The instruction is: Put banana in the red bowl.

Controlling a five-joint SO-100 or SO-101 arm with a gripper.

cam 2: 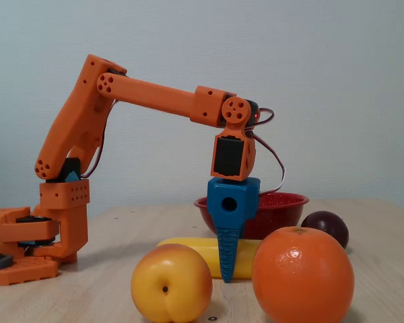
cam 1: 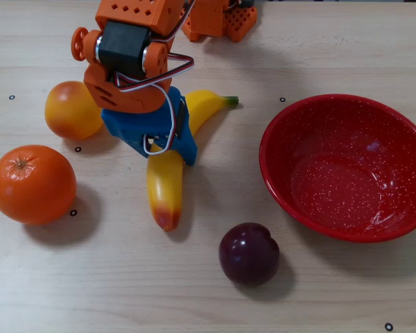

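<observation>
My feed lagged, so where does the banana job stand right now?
Nothing is finished: the red bowl holds no fruit. In hand: the end effector is down over the middle of the banana, which lies flat on the table; whether it has closed on it cannot be told. Left: grip, lift, carry to the bowl on the right of the overhead view, release.

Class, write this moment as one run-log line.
gripper: down on banana, grasp unclear | banana: on table | red bowl: empty | phase: grasping
</observation>
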